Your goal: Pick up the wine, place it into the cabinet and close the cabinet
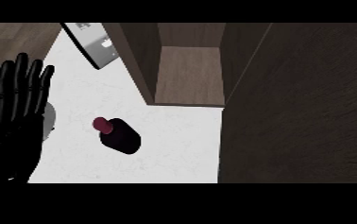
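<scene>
From my remote station: the wine [119,135], a dark bottle with a red cap, stands upright on the white counter [174,142], free of any hand. It sits in front of the open cabinet [188,74] and slightly to the left of its mouth, well short of the wooden shelf floor inside. The cabinet's door [289,105] is swung wide and fills the right side of my head view as a dark brown panel, its lower edge reaching down past the bottle's level. The robot's left hand [21,105] shows at the view's left edge, fingers straight, spread apart and pointing up, holding nothing and well apart from the bottle. A grey rounded object shows partly hidden behind that hand. Behind the bottle, toward the upper left, a flat grey panel [94,43] with dark edging lies at an angle on the counter beside the cabinet's left wall. I cannot see the right hand anywhere.
</scene>
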Robot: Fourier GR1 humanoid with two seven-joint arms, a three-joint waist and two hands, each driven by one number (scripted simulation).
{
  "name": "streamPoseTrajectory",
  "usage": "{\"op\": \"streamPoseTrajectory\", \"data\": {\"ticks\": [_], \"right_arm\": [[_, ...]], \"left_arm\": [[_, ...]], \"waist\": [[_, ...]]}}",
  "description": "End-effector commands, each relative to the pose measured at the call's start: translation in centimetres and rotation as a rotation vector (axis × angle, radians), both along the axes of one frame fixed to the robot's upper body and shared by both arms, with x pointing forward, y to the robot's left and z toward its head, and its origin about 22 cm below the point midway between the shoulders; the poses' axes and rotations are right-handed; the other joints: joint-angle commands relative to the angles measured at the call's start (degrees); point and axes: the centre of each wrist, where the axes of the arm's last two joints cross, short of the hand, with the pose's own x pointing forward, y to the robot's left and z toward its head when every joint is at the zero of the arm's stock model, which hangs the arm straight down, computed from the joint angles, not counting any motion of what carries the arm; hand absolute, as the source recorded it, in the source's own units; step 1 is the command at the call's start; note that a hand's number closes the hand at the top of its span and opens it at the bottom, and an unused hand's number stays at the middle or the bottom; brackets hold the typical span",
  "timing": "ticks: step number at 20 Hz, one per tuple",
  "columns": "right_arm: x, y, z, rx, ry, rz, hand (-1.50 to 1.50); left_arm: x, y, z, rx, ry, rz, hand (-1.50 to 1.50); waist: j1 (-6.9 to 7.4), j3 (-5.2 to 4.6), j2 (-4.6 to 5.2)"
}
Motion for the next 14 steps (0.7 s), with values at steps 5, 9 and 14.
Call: {"op": "streamPoseTrajectory", "data": {"ticks": [5,9,14], "right_arm": [[-2.9,0.2,1.5,-0.02,-0.042,-0.011,-1.5],[-3.9,3.2,0.8,0.101,0.091,0.206,-1.5],[-7.7,2.4,3.8,0.102,0.098,0.23,-1.5]], "left_arm": [[0.7,-0.2,0.4,0.038,-0.029,-0.391,-1.5],[0.3,-0.7,-1.8,-0.082,0.189,-0.599,-1.5],[-2.1,0.9,2.9,-0.082,0.214,-0.656,-1.5]], "waist": [[-3.19,-0.2,0.31],[-2.71,-0.2,0.35],[-2.06,-0.08,0.31]]}}
